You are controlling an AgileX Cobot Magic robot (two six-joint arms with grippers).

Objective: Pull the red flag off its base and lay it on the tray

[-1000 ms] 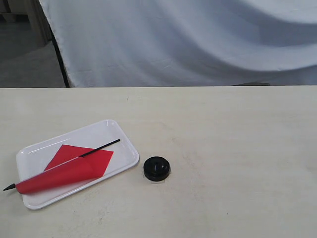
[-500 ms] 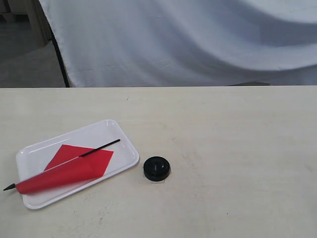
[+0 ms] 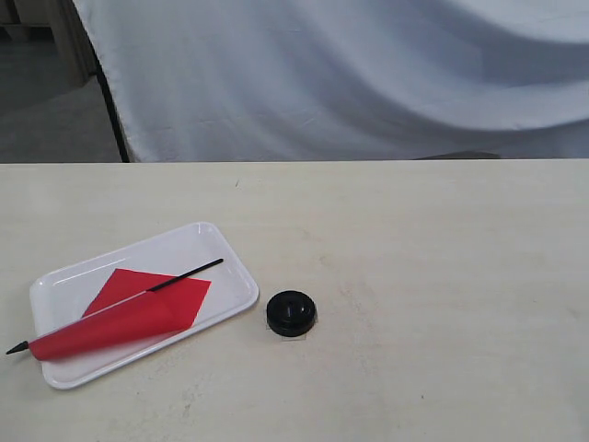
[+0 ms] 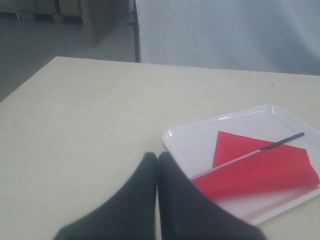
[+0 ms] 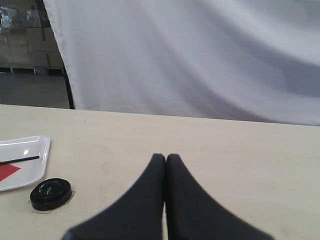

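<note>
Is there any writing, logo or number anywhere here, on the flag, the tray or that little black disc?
No text can be read anywhere.
The red flag is plain and the tray is bare white.
The base has a faint mark on top, too small to read.

Table: pale cream top, matte, faintly scuffed. Two items lie directly on it. White tray: left side of the exterior view, set at an angle to the table's edges. Black round base: just beside the tray's near right corner, narrow gap, not touching.
</note>
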